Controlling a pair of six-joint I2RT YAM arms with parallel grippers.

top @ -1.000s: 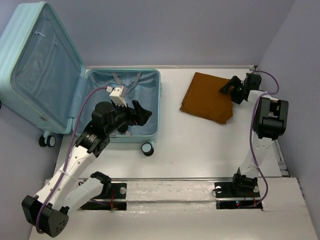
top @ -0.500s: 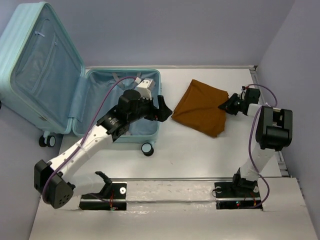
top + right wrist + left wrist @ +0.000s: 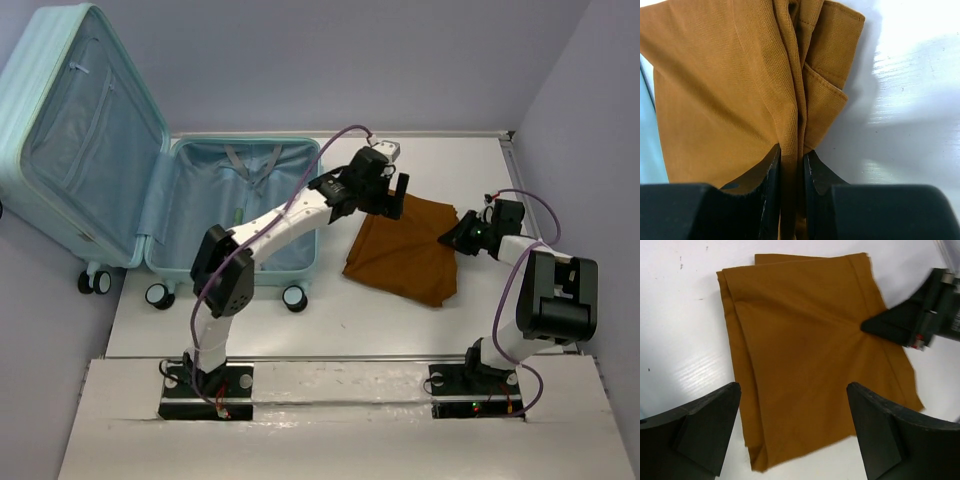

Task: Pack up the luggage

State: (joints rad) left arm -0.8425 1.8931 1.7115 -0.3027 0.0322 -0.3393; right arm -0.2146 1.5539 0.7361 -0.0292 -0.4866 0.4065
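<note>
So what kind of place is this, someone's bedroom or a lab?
Probably a robotics lab bench, not a home: a left arm and right arm bolted to a white table, plain lavender walls, and an open aqua suitcase and folded brown cloth as props.

The light is bright and soft in every view. In the right wrist view the white table (image 3: 910, 55) shines with glare, and the brown cloth (image 3: 715, 90) drops a grey shadow beside it. The left gripper (image 3: 792, 400) looks dark and blurry up close.
</note>
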